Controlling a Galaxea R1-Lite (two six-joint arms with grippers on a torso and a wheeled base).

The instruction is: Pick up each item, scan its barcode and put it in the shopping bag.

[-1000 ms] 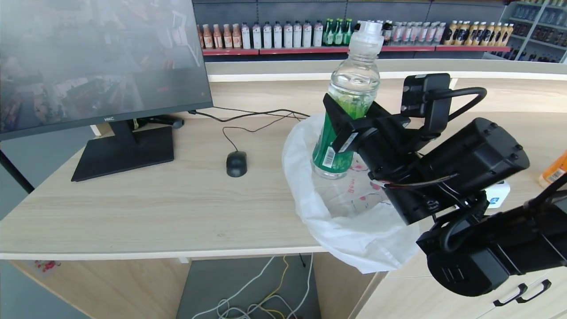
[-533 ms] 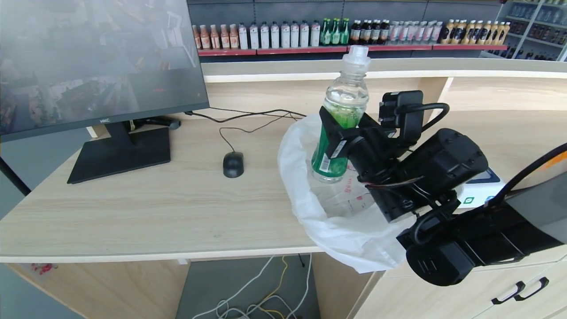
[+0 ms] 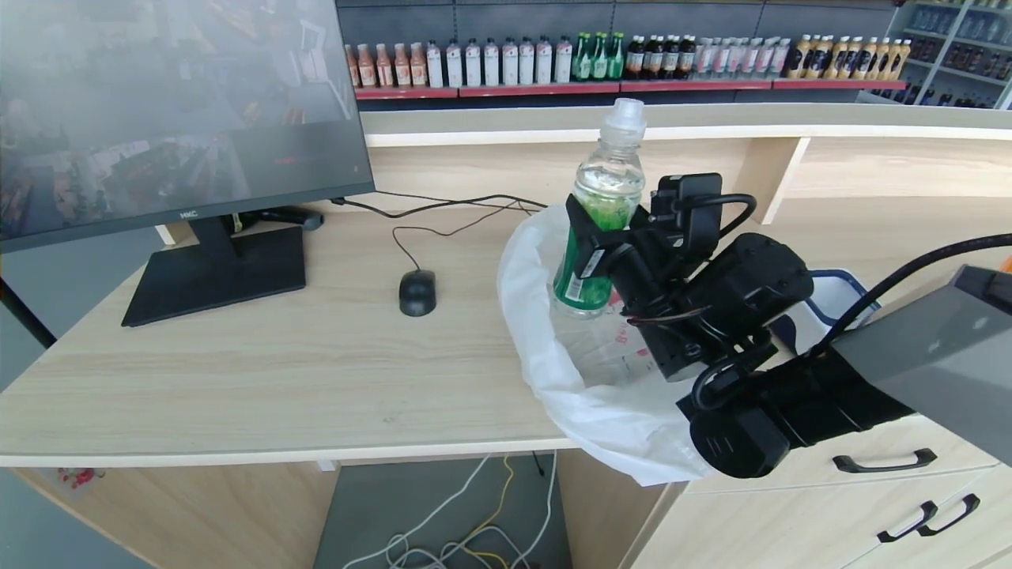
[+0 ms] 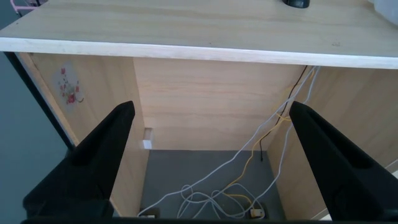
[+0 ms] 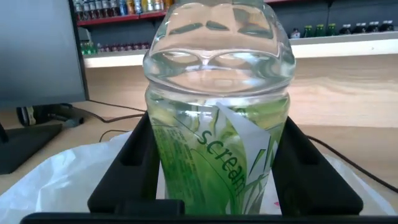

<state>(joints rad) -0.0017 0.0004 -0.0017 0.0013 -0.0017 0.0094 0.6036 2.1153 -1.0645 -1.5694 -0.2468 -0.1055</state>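
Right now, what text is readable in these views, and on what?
"scream": slanted on the green label of the bottle, which is held in the right tool.
"HKC": lower bezel of the monitor.
Too small to read: digits of the barcode on the bottle.
Blurred, unreadable: red print on the shopping bag.
Too small to read: labels on the shelf bottles.

My right pincer (image 3: 591,243) and its wrist (image 3: 735,288) are matte black: flat angular fingers (image 3: 579,221), a fat rounded motor housing, a boxy wrist camera (image 3: 686,207), one looped black cable (image 3: 742,204) and thin red wires (image 3: 664,318).
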